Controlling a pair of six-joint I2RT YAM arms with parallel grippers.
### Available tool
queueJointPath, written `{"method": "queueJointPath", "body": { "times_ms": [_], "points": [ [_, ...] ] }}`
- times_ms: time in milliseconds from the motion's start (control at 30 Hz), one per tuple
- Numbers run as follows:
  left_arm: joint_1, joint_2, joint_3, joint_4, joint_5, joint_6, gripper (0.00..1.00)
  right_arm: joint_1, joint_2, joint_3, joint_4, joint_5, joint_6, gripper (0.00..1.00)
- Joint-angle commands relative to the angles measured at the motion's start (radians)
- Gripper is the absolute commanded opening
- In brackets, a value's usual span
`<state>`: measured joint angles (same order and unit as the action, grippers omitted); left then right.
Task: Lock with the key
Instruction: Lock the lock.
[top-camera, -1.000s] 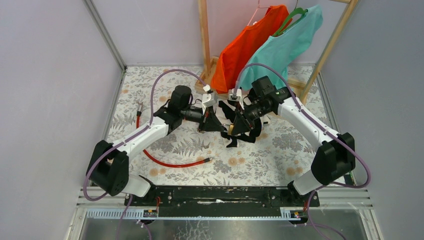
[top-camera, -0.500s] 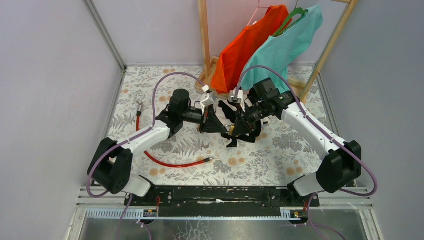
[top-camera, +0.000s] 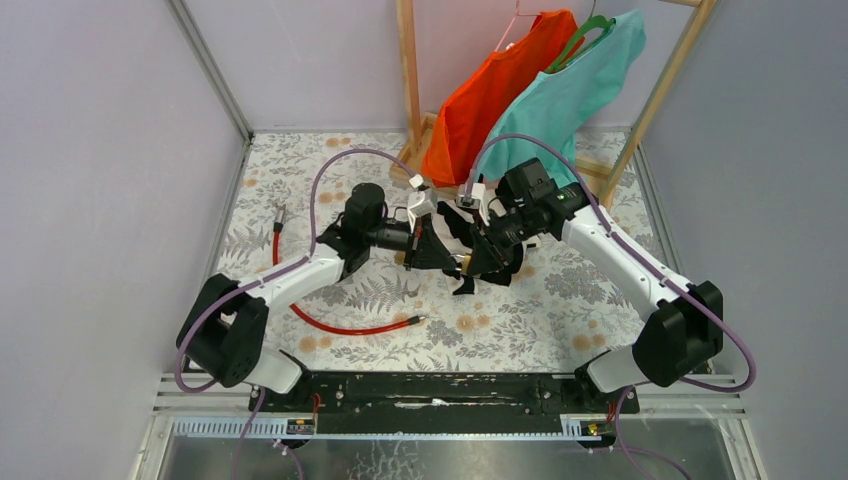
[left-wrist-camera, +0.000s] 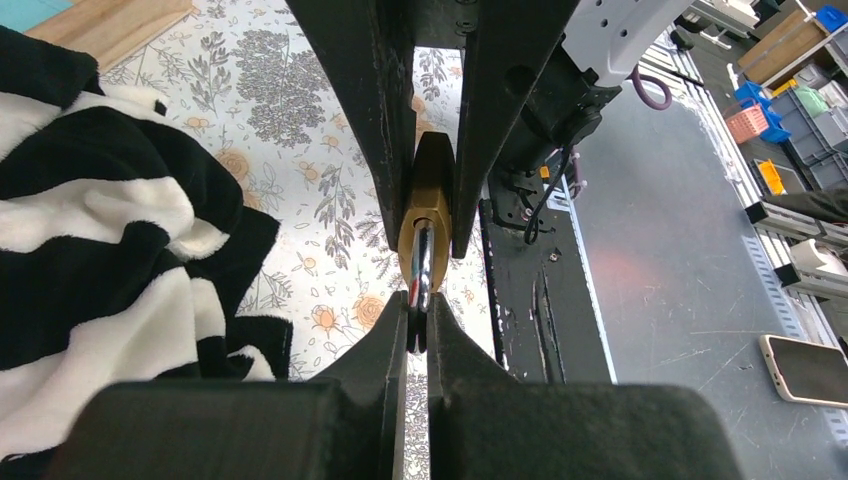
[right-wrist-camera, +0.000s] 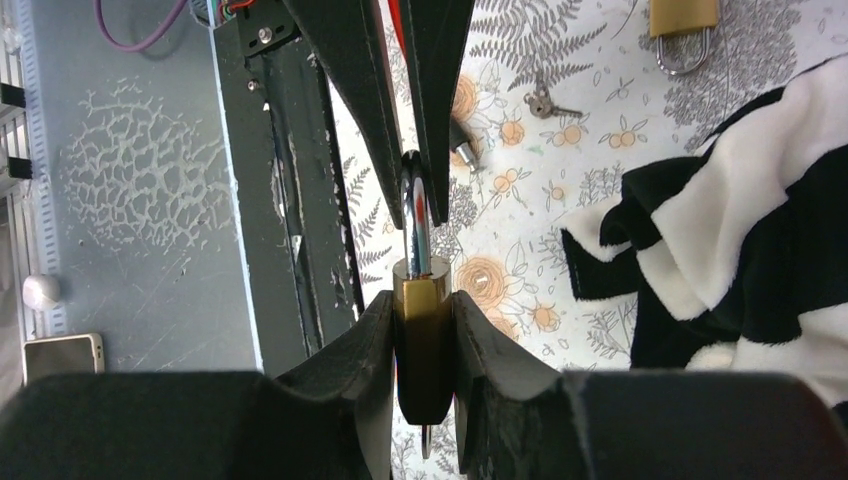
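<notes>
My left gripper (top-camera: 447, 258) has edged in toward the middle, and my right arm (top-camera: 620, 255) has swung its elbow outward.

Orange shirt (top-camera: 480, 105) and teal shirt (top-camera: 565, 100) hang from a wooden rack (top-camera: 408, 70) beyond a red cable (top-camera: 340, 325).

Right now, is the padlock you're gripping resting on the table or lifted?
Lifted: right jaws clamp the padlock, left jaws pinch its shackle, and the table lies well behind.
</notes>
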<state>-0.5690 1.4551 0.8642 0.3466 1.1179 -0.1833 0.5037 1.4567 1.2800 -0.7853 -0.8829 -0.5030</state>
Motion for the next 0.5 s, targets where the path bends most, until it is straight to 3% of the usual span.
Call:
{"method": "queueJointPath", "body": {
  "times_ms": [0, 467],
  "points": [
    [-0.160, 0.023, -0.011, 0.203, 0.073, -0.061, 0.00, 0.076, 0.000, 0.117, 0.393, -0.078, 0.040, 0.00],
    [-0.210, 0.083, -0.094, 0.686, 0.087, -0.417, 0.00, 0.113, 0.005, 0.173, 0.349, -0.026, -0.021, 0.00]
  ]
}}
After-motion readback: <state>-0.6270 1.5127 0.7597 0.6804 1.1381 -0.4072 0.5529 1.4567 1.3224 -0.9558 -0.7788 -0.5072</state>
